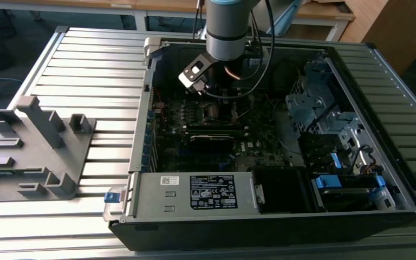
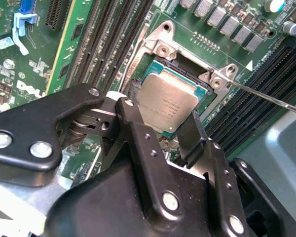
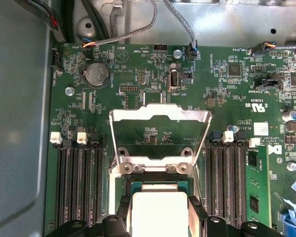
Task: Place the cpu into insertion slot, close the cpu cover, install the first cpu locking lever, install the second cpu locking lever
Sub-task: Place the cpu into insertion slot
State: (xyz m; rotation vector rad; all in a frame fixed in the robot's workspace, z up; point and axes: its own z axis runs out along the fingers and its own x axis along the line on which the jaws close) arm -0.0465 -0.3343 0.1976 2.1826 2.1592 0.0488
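Grey plastic jig [image 1: 34, 146] at the exterior view's left, open computer case [image 1: 266, 230] with a white printed label [image 1: 212, 190], its text too small to read, gripper [image 2: 160, 118] clamped on the cpu [image 2: 170, 96], faint illegible print on its top, over the insertion slot [image 2: 173, 70], whether seated unclear, cpu cover [image 3: 160, 114] raised upright.
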